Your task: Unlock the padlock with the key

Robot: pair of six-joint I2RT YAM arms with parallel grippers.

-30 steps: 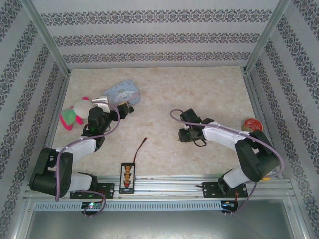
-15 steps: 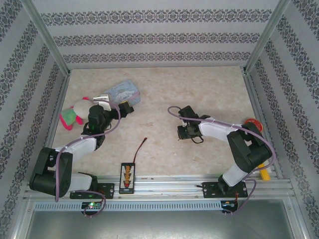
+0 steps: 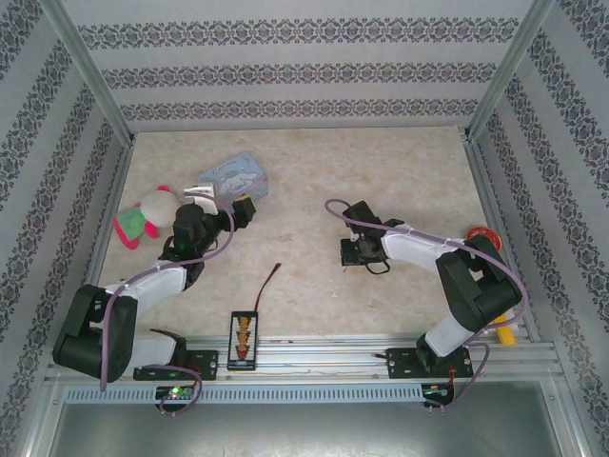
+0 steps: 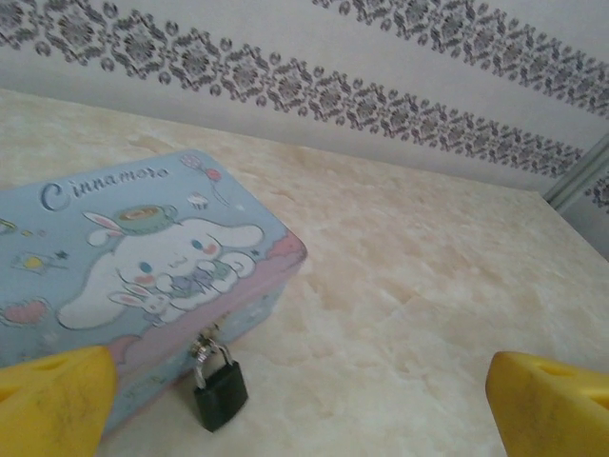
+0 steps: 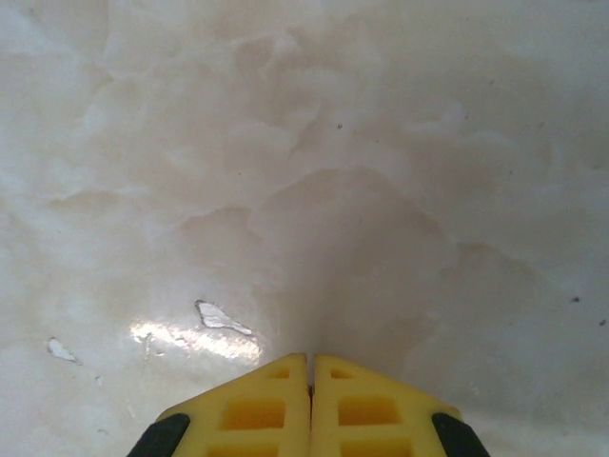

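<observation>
**Left pincer** (image 4: 304, 407): released. Its two yellow fingertips (image 4: 53, 392) stand wide apart at the lower corners of the left wrist view, and nothing is held between them. In the top view this pincer sits just in front of the near side of the tin (image 3: 234, 176), at the far left of the table (image 3: 381, 171).

**Right pincer** (image 5: 311, 379): clenched. The two yellow fingertips (image 5: 257, 409) meet along a thin seam and point down at bare table surface. Whether anything is pinched in the seam cannot be determined. A few pale flecks lie on the table just left of the tips. In the top view this pincer is near the middle of the table, right of centre, well apart from the tin.

**Padlock** (image 4: 220, 392): small, with a dark body and a thin silvery shackle.
- The shackle passes through the latch on the tin's side wall.
- The body hangs below the latch, slightly tilted, with its lower end at table level.
- It lies below and beyond the left fingertips, nearer the left one, and touches neither.

**Tin**: light blue, with a cartoon rabbit printed on the lid. The lid is down.

**Other items on the table, top view:**
- A pink, white and green plush toy (image 3: 143, 217) beside the left arm.
- A thin dark wire with a red tip (image 3: 269, 282) near the front centre.
- A black strip with orange marks (image 3: 243, 340) at the near edge.
- A round red object (image 3: 481, 236) at the right edge.
</observation>
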